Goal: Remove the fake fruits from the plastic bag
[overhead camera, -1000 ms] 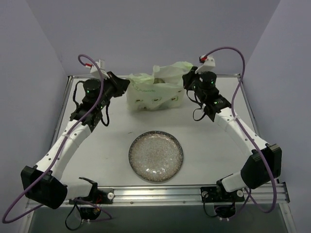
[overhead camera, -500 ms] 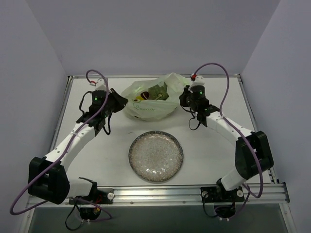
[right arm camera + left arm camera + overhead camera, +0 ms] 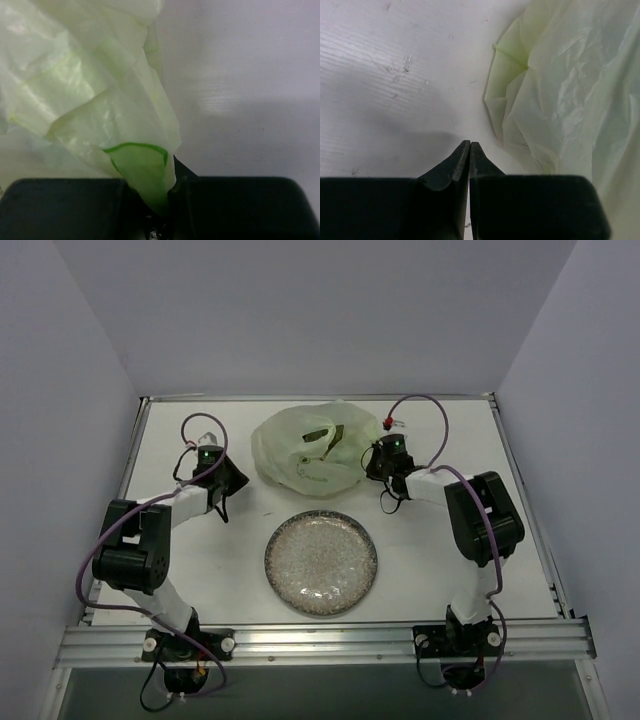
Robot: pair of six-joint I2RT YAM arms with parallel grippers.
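the left gripper (image 3: 469, 146) rests with its jaws pressed together on nothing, just left of the pale green plastic bag (image 3: 300, 445), which lies slumped at the far middle of the table (image 3: 180, 570), beyond the speckled glass plate (image 3: 321, 561), its right edge pinched by the right gripper (image 3: 152, 192).

Nothing can be read in any view: no words, numbers or brand marks. The plastic bag (image 3: 300, 445), at the far middle of the scene, has a faint small greenish print on its near face in the top view. It is too small and blurred to make out as letters or a logo.
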